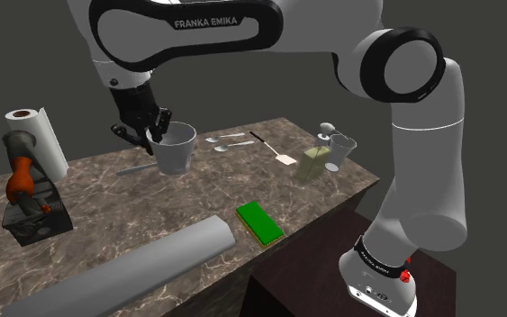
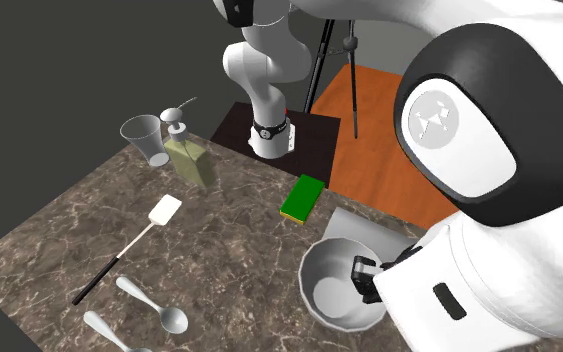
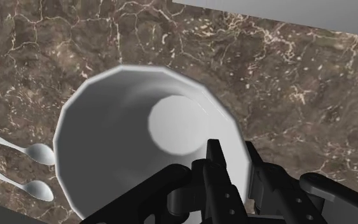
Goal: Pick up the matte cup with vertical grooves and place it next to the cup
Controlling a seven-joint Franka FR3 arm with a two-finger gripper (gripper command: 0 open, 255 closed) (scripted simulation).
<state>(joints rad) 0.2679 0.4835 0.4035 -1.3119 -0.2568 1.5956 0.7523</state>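
Your end effector (image 3: 233, 158) is clamping the near wall of the pale grey cup (image 3: 114, 133), one finger inside the rim and one outside, likely because the mouth is too wide to span. The cup is standing upright over the marbled worktop (image 3: 298, 76), just beside two spoons (image 3: 34, 153) and well apart from the clear cup (image 1: 340, 149). It is looking matte, its faceted sides flaring toward the rim.

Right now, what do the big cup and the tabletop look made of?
The cup looks plain matte grey with faint vertical facets; its material is unclear, perhaps plastic or ceramic. The tabletop looks like smooth dark brown marble, judging by its pale veins.
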